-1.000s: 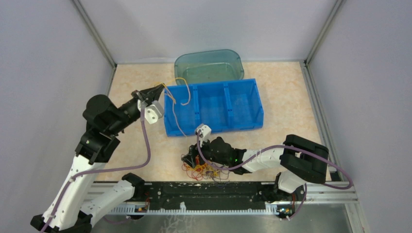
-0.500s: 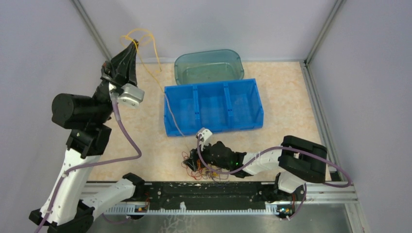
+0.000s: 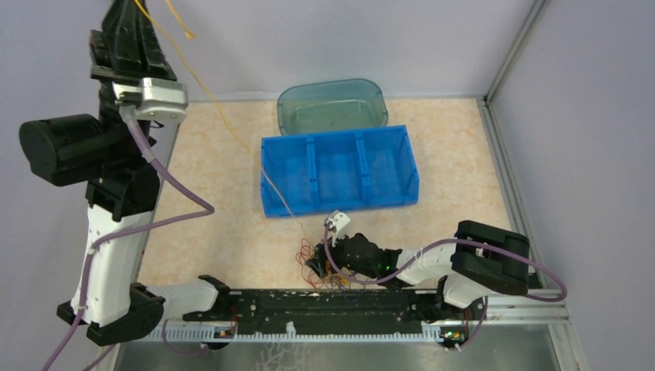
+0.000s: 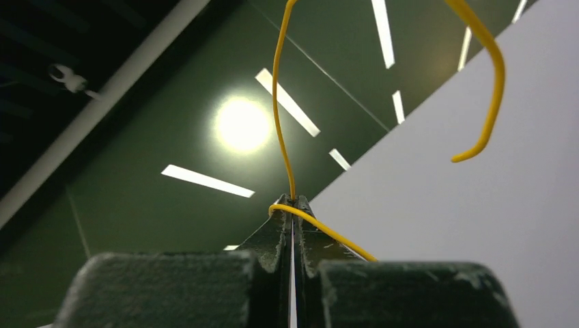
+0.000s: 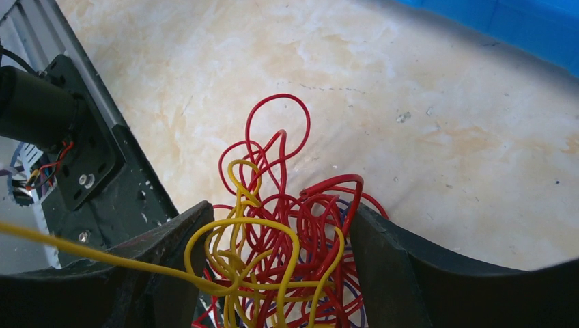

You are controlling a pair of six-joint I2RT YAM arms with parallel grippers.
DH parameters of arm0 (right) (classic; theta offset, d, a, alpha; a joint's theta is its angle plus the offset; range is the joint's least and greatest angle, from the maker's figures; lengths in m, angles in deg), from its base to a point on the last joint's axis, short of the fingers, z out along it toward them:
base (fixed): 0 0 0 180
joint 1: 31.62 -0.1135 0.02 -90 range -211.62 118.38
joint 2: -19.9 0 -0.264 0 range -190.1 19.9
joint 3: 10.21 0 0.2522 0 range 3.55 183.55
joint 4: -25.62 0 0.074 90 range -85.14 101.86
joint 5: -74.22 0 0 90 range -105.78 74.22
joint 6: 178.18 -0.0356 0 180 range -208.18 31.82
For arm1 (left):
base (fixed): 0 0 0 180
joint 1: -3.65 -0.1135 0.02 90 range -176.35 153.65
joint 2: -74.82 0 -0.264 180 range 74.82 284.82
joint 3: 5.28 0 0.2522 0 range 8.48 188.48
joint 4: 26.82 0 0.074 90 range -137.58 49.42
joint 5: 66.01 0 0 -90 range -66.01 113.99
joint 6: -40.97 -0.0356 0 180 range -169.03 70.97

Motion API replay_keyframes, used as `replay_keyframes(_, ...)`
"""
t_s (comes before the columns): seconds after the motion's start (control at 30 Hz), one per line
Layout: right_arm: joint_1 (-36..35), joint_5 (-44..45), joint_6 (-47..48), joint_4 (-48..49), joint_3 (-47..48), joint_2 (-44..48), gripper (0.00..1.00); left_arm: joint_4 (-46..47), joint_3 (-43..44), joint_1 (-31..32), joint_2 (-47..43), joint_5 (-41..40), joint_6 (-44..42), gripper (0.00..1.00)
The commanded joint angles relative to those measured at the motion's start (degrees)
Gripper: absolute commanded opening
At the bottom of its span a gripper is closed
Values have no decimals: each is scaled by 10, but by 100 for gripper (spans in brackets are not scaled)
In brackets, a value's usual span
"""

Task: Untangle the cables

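Beige marbled tabletop (image 3: 216, 193), clump of thin red, yellow and dark cables (image 5: 287, 253) at its near edge.
Left gripper (image 4: 293, 201) pinches one yellow strand (image 4: 276, 102) aloft; right gripper (image 5: 276, 219) straddles the clump, jaws spread. Light, springy: take single strands.

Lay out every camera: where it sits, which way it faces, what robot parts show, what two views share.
Top external: above and behind the bases, looking down at the table, blue bin, left arm and right arm.
Left wrist: on the upright left arm, facing the ceiling lights; left gripper shut on a yellow cable.
Right wrist: low, facing the table; right gripper open, fingers flanking the cables.
Shared: top and right wrist both show the cables.
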Motion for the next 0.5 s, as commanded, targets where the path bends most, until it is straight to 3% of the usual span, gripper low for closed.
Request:
replay_keyframes(0.0,-10,26,-8,15,-20,23,72,51,91,2,38,-34,-47,0)
replay_keyframes(0.23,-11,56,-21,11,-66,58,74,69,236,3,112,-26,-148,0)
replay_keyframes(0.33,-12,69,-23,-14,-76,91,79,49,278,3,126,-34,-145,0)
replay_keyframes(0.47,-12,81,-3,-84,-55,180,85,-59,192,2,66,-45,-77,0)
